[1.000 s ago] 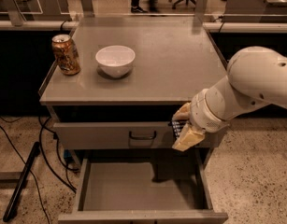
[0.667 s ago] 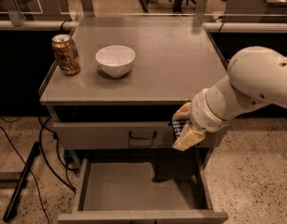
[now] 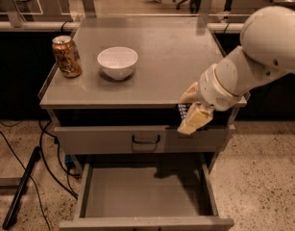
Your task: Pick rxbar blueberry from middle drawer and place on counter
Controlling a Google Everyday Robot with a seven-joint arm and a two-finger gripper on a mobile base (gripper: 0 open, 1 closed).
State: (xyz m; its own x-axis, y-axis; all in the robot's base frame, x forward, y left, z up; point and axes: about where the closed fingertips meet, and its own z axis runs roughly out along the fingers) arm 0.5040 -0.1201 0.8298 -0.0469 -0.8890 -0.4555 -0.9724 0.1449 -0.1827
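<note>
Just below the tabletop's (image 3: 176,57) front edge, near its right corner, my gripper (image 3: 187,115) hangs with fingers (image 3: 195,121) clenched on the rxbar blueberry (image 3: 181,109). The middle drawer (image 3: 142,196) under the tabletop lies open and bare, so I judge the pick done; lifting and placing are left. A can (image 3: 66,56) and a white bowl (image 3: 117,61) sit toward the tabletop's left side, clear of my path. Only its front rim obstructs.
</note>
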